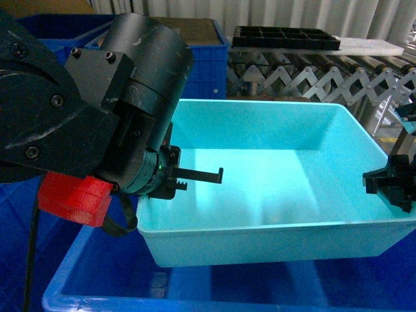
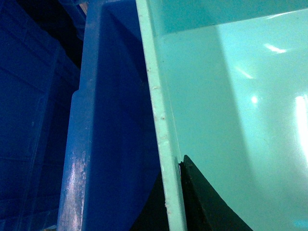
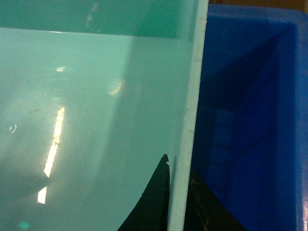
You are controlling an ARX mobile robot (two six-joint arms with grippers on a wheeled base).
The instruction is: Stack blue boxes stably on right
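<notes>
Two tools hold one aqua tub [image 1: 273,188] by its short walls: the left tool [image 1: 188,177] is clamped on the left rim, the right tool [image 1: 390,182] clamped on the right rim, each with a finger inside and one outside. It hangs tilted, partly inside a royal-blue crate [image 1: 97,279]. I judge this the setting-down step. Next it needs setting down in the crate, then release by both tools.
</notes>
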